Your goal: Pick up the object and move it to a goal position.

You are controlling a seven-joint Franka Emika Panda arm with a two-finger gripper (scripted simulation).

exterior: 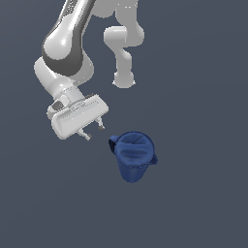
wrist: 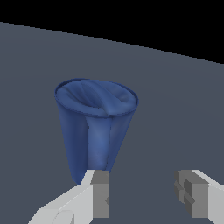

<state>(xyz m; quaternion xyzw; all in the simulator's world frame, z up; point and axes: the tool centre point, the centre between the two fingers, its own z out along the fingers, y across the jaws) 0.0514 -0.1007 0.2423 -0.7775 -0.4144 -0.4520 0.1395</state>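
The object is a dark blue jug (exterior: 133, 156) standing upright on the grey floor, wide mouth up, its body narrowing toward the base. A loop handle shows on its side toward the exterior view's left and a small spout on the opposite side. My gripper (exterior: 94, 131) hangs tilted just to the exterior view's left of the jug, a short gap from the handle, open with nothing between its fingers. In the wrist view the jug (wrist: 96, 127) fills the middle, and one finger (wrist: 99, 192) overlaps its base while the other finger (wrist: 192, 194) stands apart.
The white arm's links and base (exterior: 123, 80) rise behind the jug in the exterior view. A plain grey floor (exterior: 198, 193) surrounds the jug on all sides.
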